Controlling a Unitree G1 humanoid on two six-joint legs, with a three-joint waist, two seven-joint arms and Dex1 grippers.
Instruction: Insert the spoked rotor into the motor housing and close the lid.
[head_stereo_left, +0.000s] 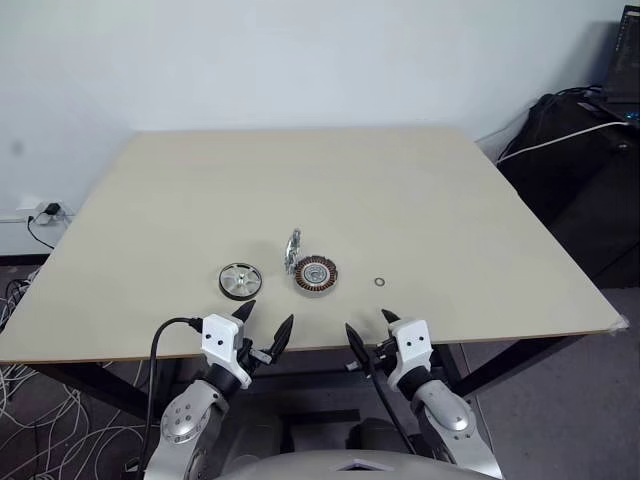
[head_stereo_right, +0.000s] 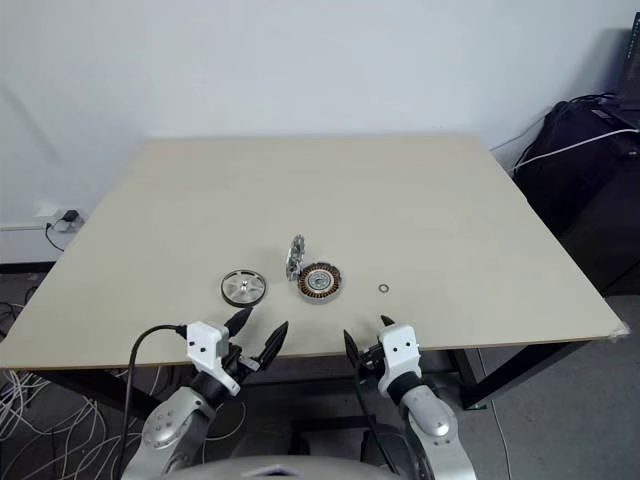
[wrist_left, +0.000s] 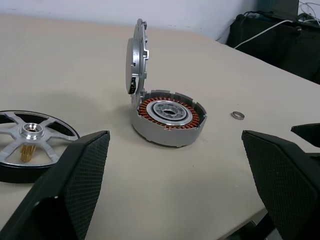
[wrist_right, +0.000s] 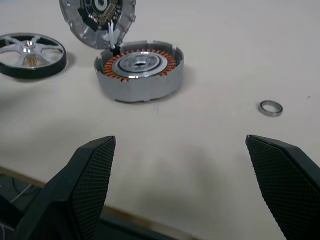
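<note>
On the pale beige wooden tabletop (head_stereo_left: 420, 190), near its front edge, the task's parts are laid out in a short row. Farthest to the left, the silver spoked rotor with a black rim (head_stereo_left: 240, 280) is seen lying flat, with a brass-coloured toothed shaft visible at its hub in the left wrist view. Just beside it to the right, apart from it, the round grey metal motor housing (head_stereo_left: 316, 275) is set down with its ring of copper windings exposed from above. Its round silver lid (head_stereo_left: 292, 250) is hinged at the housing's rear left edge and is stood upright, so the housing is left open. Further right, well apart from the housing, a small metal ring (head_stereo_left: 380, 282) is seen lying flat on the tabletop. In front of the tabletop's near edge, the left hand (head_stereo_left: 268, 328) is held with its two black fingers spread wide and nothing between them, roughly in front of the rotor. The right hand (head_stereo_left: 369, 330) is likewise held wide open and empty, in front of the gap between housing and ring. Neither hand is touching any part.
</note>
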